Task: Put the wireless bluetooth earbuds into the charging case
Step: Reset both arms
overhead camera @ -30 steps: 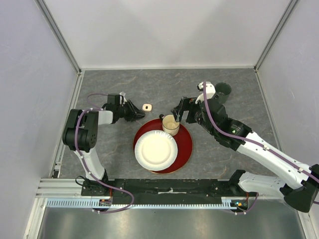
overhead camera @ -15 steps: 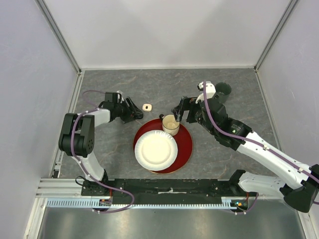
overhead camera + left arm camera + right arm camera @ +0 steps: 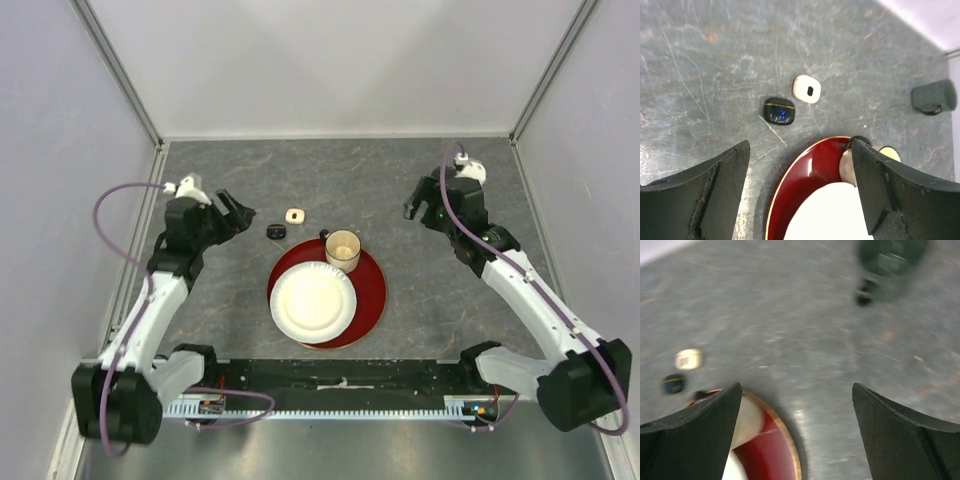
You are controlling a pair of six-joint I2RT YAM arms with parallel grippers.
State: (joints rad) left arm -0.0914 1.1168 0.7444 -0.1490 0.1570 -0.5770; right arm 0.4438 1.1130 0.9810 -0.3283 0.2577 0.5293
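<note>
Standing open: left gripper [image 3: 799,146], both dark fingers spread wide, gripping nothing. It hangs over the left side of the grey stone-patterned table [image 3: 400,170], pointed toward the middle.

Just ahead of it, black case [image 3: 779,110]. It lies flat on the table with the lid shut and small blue lights on top. White case [image 3: 806,88] is near it, a little farther off and to the right. It is also flat and has a dark spot at its centre. The two are close but not touching, and neither is touched by a finger.

Earbuds: cannot make them out in any view.

Both cases sit just outside the far-left rim of the red tray [image 3: 372,290]. On the tray are a white paper plate [image 3: 313,300] on the near side and a beige mug [image 3: 342,250] upright at the far edge. The mug's small dark handle is on its far-left side.

Right gripper [image 3: 796,387]: fingers likewise spread wide, nothing held. It is raised over the far right of the table, well apart from the tray and both cases. Its wrist view is blurred. A dark green cup [image 3: 892,260] shows at the top of that view, near the far right corner. Cannot tell whether it is upright or tipped.
</note>
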